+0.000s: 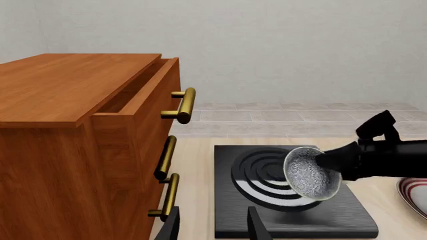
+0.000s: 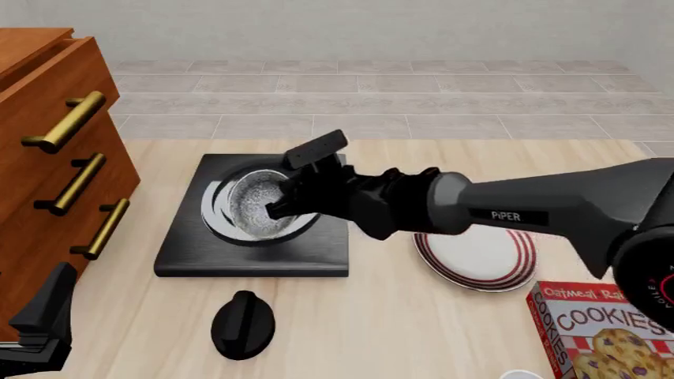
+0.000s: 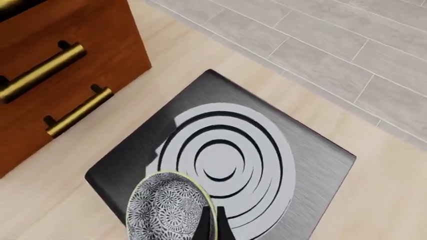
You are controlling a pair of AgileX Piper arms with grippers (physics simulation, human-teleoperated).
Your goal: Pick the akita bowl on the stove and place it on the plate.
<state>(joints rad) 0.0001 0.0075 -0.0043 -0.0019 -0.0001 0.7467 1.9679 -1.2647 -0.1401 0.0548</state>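
The akita bowl [image 2: 256, 208] hangs tilted just above the stove's burner, its speckled inside showing and its shadow on the rings. My right gripper [image 2: 282, 207] is shut on its rim; the bowl [image 1: 308, 173] faces sideways with the black gripper [image 1: 330, 161] behind it. In the right wrist view the bowl [image 3: 167, 210] sits at my fingertips [image 3: 215, 222] over the stove [image 3: 313, 165]. The stove [image 2: 252, 254] lies left of the red-ringed plate [image 2: 479, 257], which the right arm partly hides. My left gripper [image 2: 43, 320] waits open at the table's near left, its fingers [image 1: 257, 226] empty.
A wooden cabinet [image 2: 53, 166] with brass handles stands at the left, its top drawer [image 1: 143, 95] slightly open. A loose black knob [image 2: 243, 322] lies in front of the stove. A cookie box [image 2: 611, 332] sits at the near right.
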